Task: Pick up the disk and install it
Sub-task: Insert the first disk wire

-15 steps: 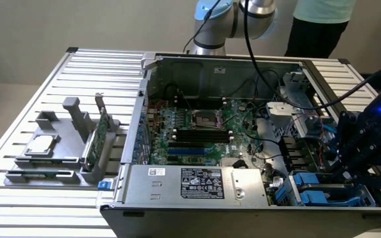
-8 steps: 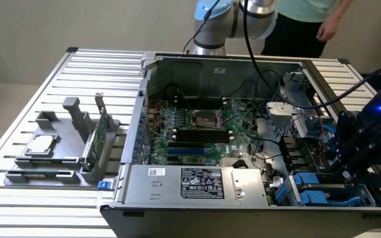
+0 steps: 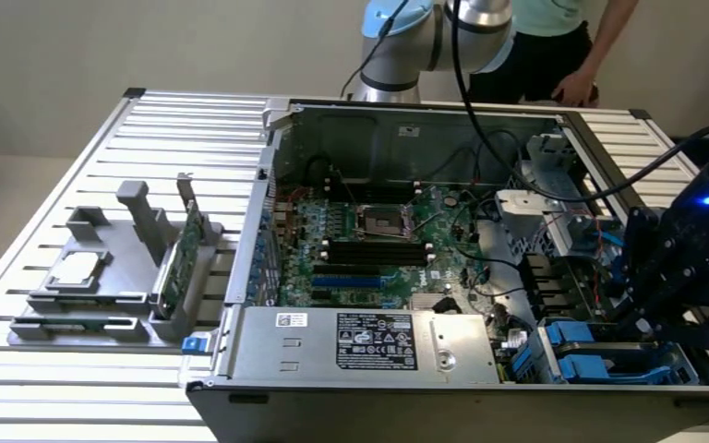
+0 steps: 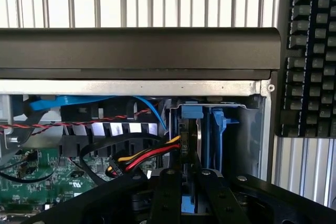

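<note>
The disk (image 4: pixel 203 129) stands edge-on in the drive bay at the corner of the open computer case (image 4: pixel 136 85); its blue carrier rails frame a thin grey metal edge. My gripper (image 4: pixel 188 177) reaches down onto it, one black finger on each side, shut on it. In the exterior view my gripper (image 3: pixel 672 325) hangs over the drive bay (image 3: pixel 601 358) at the case's front right corner, where blue carrier plastic shows beneath it.
Red, yellow and black cables (image 4: pixel 149 156) and a blue cable (image 4: pixel 58 102) run close beside the bay. The power supply (image 3: pixel 367 341) and motherboard (image 3: pixel 373 235) lie toward the exterior view's left. A grey holder (image 3: pixel 96 286) carries a green card (image 3: pixel 182 254). A person (image 3: pixel 564 41) stands behind.
</note>
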Controlling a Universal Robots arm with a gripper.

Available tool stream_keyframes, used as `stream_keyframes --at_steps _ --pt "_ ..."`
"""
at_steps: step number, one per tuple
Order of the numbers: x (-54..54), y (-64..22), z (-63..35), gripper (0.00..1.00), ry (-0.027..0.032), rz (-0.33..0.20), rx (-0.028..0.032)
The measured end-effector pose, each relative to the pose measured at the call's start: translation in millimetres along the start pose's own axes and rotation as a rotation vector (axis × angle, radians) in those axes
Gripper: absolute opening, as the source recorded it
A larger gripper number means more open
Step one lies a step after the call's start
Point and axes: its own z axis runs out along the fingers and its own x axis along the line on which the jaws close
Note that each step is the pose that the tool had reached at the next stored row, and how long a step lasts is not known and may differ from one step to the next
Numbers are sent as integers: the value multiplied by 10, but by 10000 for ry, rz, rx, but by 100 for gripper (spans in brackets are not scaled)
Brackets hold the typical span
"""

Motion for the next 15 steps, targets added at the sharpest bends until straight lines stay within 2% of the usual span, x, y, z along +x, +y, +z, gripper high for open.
stream_keyframes --at_steps 8,15 --pt "37 0 8 17 -101 1 -8" --pt "38 0 14 17 -157 1 -10"
